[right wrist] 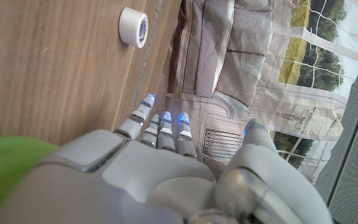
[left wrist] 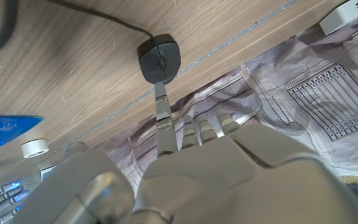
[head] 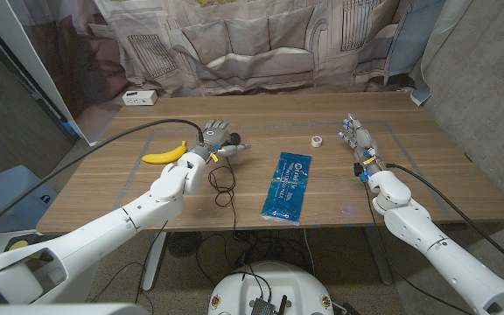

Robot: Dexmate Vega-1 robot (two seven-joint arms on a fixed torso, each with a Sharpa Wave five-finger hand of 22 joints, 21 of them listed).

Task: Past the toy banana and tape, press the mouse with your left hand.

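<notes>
A black mouse (left wrist: 160, 59) lies on the wooden table (head: 147, 197), its cable (head: 225, 182) trailing toward the front edge. My left hand (head: 215, 138) is over it. In the left wrist view one finger (left wrist: 161, 109) reaches out with its tip at the mouse's near end, and the other fingers are stretched out too. The yellow toy banana (head: 166, 155) lies just left of that hand. A small white tape roll (head: 317, 140) sits right of centre. My right hand (head: 358, 142) stands on its edge at the right, fingers straight and holding nothing.
A blue flat pack (head: 287, 186) lies in the middle near the front edge. A white box (head: 138, 97) sits at the back left corner. A printed curtain hangs behind the table.
</notes>
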